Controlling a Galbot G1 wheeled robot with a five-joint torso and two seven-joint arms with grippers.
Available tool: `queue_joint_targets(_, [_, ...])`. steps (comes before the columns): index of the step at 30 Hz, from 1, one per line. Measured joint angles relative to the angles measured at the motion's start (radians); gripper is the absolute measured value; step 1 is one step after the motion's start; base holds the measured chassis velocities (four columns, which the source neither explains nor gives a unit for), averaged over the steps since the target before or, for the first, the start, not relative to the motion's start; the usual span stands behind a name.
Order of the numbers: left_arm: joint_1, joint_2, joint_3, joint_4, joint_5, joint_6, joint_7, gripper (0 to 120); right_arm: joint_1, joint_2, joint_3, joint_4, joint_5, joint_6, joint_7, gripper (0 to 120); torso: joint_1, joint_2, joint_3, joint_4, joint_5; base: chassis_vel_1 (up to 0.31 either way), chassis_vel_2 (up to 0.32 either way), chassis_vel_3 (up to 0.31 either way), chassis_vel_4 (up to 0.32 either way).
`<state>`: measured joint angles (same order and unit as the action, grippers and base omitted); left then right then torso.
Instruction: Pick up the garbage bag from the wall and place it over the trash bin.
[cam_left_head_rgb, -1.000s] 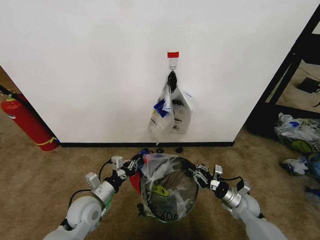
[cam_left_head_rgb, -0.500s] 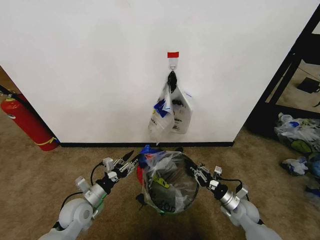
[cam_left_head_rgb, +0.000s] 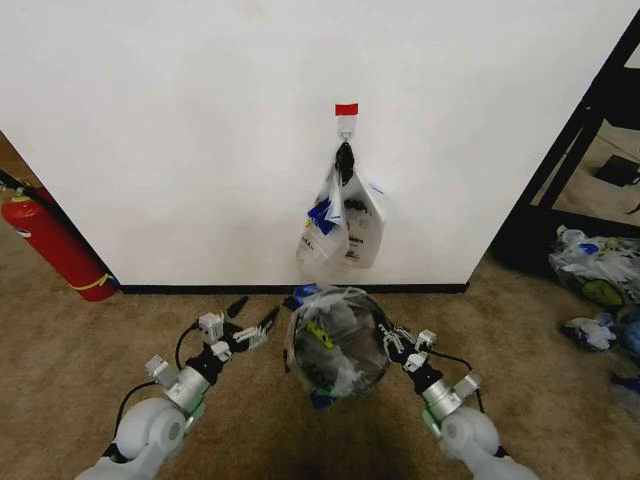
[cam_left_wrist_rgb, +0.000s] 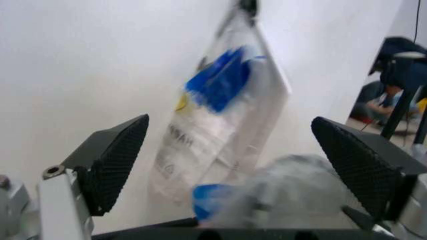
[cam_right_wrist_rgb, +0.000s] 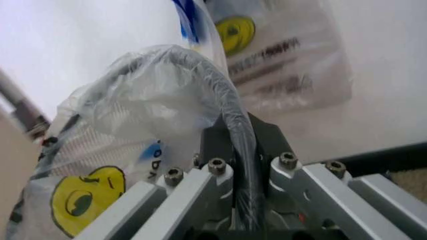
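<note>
Whitish garbage bag (cam_left_head_rgb: 335, 340) over trash bin (cam_right_wrist_rgb: 230, 125), right gripper (cam_left_head_rgb: 392, 342) fingers pinching its rim, left gripper (cam_left_head_rgb: 252, 318) fingers wide

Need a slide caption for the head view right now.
Garbage bag draped over the trash bin, right claw gripping its rim, left claw open beside it.
</note>
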<state>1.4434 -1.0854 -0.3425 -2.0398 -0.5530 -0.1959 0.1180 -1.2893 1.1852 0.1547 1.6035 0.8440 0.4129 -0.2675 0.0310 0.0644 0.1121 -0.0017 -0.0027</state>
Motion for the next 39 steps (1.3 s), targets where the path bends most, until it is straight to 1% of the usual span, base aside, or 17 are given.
queue_joint_targets(2, [0.047, -0.036, 0.032, -0.055, 0.112, 0.016, -0.056, 85, -0.015, 0.021, -0.038, 0.035, -0.088, 0.049, 0.102, 1, 0.000, 0.000, 0.000, 0.0004, -0.0011, 0.000, 0.000, 0.000, 0.000])
queue_joint_targets(3, [0.057, -0.045, 0.042, -0.063, 0.139, 0.025, -0.071, 83, -0.016, 0.027, -0.050, 0.042, -0.108, 0.060, 0.128, 1, 0.000, 0.000, 0.000, 0.0004, -0.0011, 0.000, 0.000, 0.000, 0.000])
queue_joint_targets(5, [0.076, -0.061, 0.082, -0.073, 0.242, 0.069, -0.136, 74, -0.013, 0.046, -0.089, 0.060, -0.164, 0.097, 0.208, 1, 0.000, 0.000, 0.000, 0.0005, -0.0005, 0.000, 0.000, 0.000, 0.000])
queue_joint_targets(6, [0.076, -0.061, 0.082, -0.073, 0.242, 0.069, -0.136, 74, -0.013, 0.046, -0.089, 0.060, -0.164, 0.097, 0.208, 1, 0.000, 0.000, 0.000, 0.0005, -0.0005, 0.000, 0.000, 0.000, 0.000])
queue_joint_targets(7, [0.080, -0.064, 0.098, -0.075, 0.272, 0.087, -0.165, 70, -0.009, 0.054, -0.101, 0.060, -0.186, 0.112, 0.227, 1, 0.000, 0.000, 0.000, 0.0004, -0.0011, 0.000, 0.000, 0.000, 0.000])
queue_joint_targets(9, [0.089, -0.068, 0.139, -0.085, 0.313, 0.132, -0.232, 62, -0.002, 0.067, -0.115, 0.057, -0.223, 0.131, 0.246, 1, 0.000, 0.000, 0.000, 0.0004, -0.0007, 0.000, 0.000, 0.000, 0.000])
queue_joint_targets(10, [0.091, -0.068, 0.150, -0.090, 0.318, 0.145, -0.250, 58, -0.001, 0.069, -0.117, 0.054, -0.231, 0.135, 0.248, 1, 0.000, 0.000, 0.000, 0.0003, -0.0007, 0.000, 0.000, 0.000, 0.000])
queue_joint_targets(12, [0.097, -0.069, 0.206, -0.114, 0.321, 0.205, -0.347, 49, 0.003, 0.074, -0.126, 0.043, -0.253, 0.144, 0.247, 1, 0.000, 0.000, 0.000, 0.0004, -0.0006, 0.000, 0.000, 0.000, 0.000])
queue_joint_targets(13, [0.097, -0.069, 0.206, -0.114, 0.321, 0.205, -0.347, 49, 0.003, 0.074, -0.126, 0.043, -0.253, 0.144, 0.247, 1, 0.000, 0.000, 0.000, 0.0004, -0.0006, 0.000, 0.000, 0.000, 0.000])
queue_joint_targets(15, [0.090, -0.069, 0.256, -0.130, 0.299, 0.257, -0.422, 41, 0.005, 0.075, -0.132, 0.037, -0.265, 0.148, 0.236, 1, 0.000, 0.000, 0.000, 0.0002, -0.0008, 0.000, 0.000, 0.000, 0.000])
queue_joint_targets(17, [0.076, -0.074, 0.286, -0.141, 0.270, 0.300, -0.471, 32, 0.008, 0.079, -0.137, 0.029, -0.283, 0.154, 0.222, 1, 0.000, 0.000, 0.000, 0.0002, -0.0007, 0.000, 0.000, 0.000, 0.000])
queue_joint_targets(19, [0.064, -0.078, 0.302, -0.145, 0.259, 0.325, -0.490, 23, 0.011, 0.084, -0.138, 0.020, -0.304, 0.161, 0.212, 1, 0.000, 0.000, 0.000, 0.0001, -0.0008, 0.000, 0.000, 0.000, 0.000])
queue_joint_targets(20, [0.064, -0.078, 0.302, -0.145, 0.259, 0.325, -0.490, 23, 0.011, 0.084, -0.138, 0.020, -0.304, 0.161, 0.212, 1, 0.000, 0.000, 0.000, 0.0001, -0.0008, 0.000, 0.000, 0.000, 0.000])
queue_joint_targets(21, [0.056, -0.079, 0.307, -0.145, 0.256, 0.341, -0.498, 20, 0.012, 0.086, -0.138, 0.016, -0.315, 0.166, 0.200, 1, 0.000, 0.000, 0.000, 0.0002, -0.0007, 0.000, 0.000, 0.000, 0.000])
queue_joint_targets(26, [0.029, -0.086, 0.314, -0.126, 0.268, 0.399, -0.550, 0, 0.011, 0.092, -0.137, 0.018, -0.362, 0.185, 0.151, 1, 0.000, 0.000, 0.000, 0.0003, -0.0007, 0.000, 0.000, 0.000, 0.000])
queue_joint_targets(32, [-0.003, -0.092, 0.348, -0.083, 0.266, 0.459, -0.637, 0, 0.006, 0.098, -0.124, 0.030, -0.424, 0.212, 0.102, 1, 0.000, 0.000, 0.000, 0.0003, -0.0007, 0.000, 0.000, 0.000, 0.000])
queue_joint_targets(39, [-0.052, -0.115, 0.358, -0.007, 0.310, 0.491, -0.689, 0, -0.012, 0.105, -0.133, 0.046, -0.433, 0.216, 0.090, 1, 0.000, 0.000, 0.000, 0.0003, -0.0007, 0.000, 0.000, 0.000, 0.000])
